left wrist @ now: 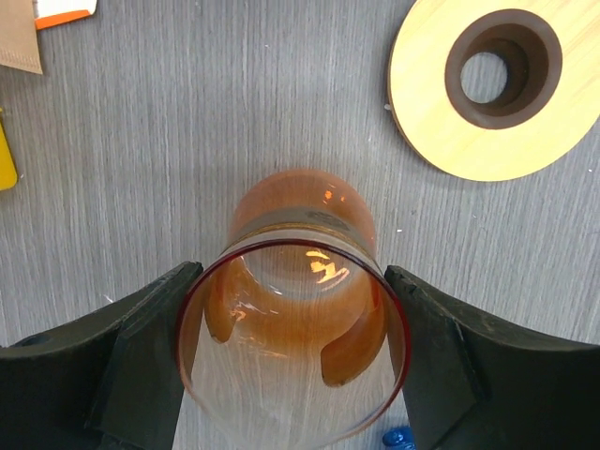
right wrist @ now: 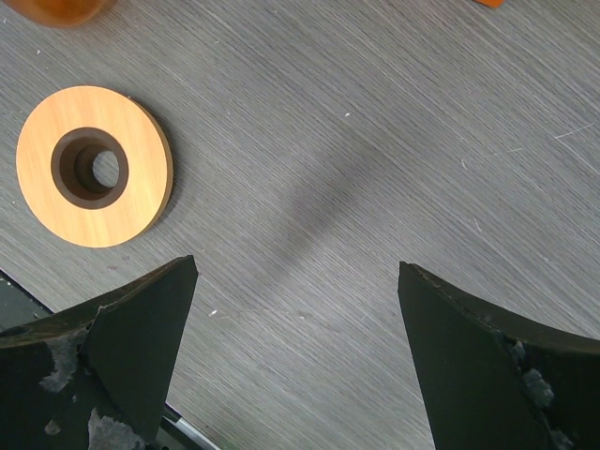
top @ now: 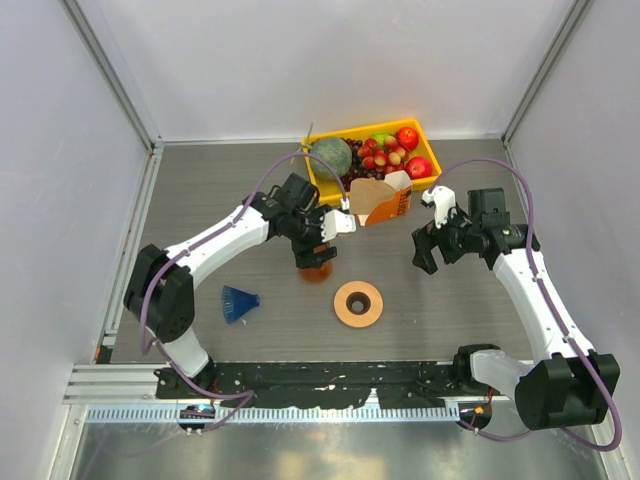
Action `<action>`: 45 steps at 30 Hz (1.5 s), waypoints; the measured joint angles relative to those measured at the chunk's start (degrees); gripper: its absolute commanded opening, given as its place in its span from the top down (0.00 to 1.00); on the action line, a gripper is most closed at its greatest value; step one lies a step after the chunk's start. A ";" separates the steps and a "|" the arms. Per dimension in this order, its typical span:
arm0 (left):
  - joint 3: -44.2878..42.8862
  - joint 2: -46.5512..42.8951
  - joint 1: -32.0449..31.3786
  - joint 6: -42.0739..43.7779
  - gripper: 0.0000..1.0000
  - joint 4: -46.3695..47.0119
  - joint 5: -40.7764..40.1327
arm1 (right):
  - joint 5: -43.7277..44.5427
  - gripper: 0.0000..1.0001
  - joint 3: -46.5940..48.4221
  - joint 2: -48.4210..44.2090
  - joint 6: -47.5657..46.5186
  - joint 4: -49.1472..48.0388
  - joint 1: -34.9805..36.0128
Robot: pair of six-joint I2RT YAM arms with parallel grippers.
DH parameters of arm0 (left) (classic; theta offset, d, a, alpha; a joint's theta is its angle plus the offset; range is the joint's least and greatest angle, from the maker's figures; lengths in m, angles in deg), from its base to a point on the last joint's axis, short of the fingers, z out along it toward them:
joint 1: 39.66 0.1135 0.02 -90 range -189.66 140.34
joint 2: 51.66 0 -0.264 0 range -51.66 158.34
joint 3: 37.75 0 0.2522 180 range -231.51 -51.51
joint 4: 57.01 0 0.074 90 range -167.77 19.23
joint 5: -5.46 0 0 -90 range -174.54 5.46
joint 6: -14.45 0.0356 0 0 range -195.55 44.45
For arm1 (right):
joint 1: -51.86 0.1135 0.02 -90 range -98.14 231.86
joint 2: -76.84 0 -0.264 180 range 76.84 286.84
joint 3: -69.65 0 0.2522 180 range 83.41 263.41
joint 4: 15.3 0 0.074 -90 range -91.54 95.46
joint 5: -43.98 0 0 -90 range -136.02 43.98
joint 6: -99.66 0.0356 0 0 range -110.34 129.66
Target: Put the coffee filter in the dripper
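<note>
The dark blue ribbed dripper point(top: 238, 303) lies on its side at the front left of the table; a bit of blue at the bottom edge of the left wrist view point(left wrist: 398, 438) may be part of it. Tan coffee filters point(top: 367, 192) stick out of the orange-and-white carton point(top: 393, 204); one tan corner shows in the left wrist view point(left wrist: 19, 42). My left gripper point(top: 318, 248) point(left wrist: 291, 277) is opening around a clear orange glass point(left wrist: 295, 328) standing mid-table, far from the dripper. My right gripper point(top: 428, 250) point(right wrist: 298, 272) is open and empty over bare table.
The orange-brown ring-shaped stand point(top: 358, 303) point(left wrist: 483, 89) point(right wrist: 94, 167) lies flat at the front middle. A yellow basket point(top: 322, 180) of fruit stands at the back, right behind the carton. The orange glass point(top: 316, 268) is between the dripper and the stand.
</note>
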State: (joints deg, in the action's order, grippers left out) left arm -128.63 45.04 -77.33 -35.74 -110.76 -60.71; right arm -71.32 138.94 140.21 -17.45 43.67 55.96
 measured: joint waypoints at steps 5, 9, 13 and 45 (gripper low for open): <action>-0.74 0.24 -0.48 1.46 0.15 -0.74 0.22 | -0.35 0.04 0.00 0.00 -0.04 0.24 -0.11; -1.88 1.27 -0.87 2.23 0.12 -1.49 0.00 | -0.39 0.05 0.00 0.00 -0.22 0.33 -0.11; -2.21 1.92 -0.96 2.64 0.00 -1.51 -0.24 | -0.52 0.04 0.00 0.00 -0.39 0.46 -0.11; 22.56 -44.50 15.80 -39.95 0.01 11.67 6.91 | -16.90 0.13 10.75 32.59 0.61 7.15 7.06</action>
State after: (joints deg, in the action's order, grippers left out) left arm -106.08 0.54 -61.52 -75.70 -99.09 -53.80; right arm -88.21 149.69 172.80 -16.84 50.82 63.02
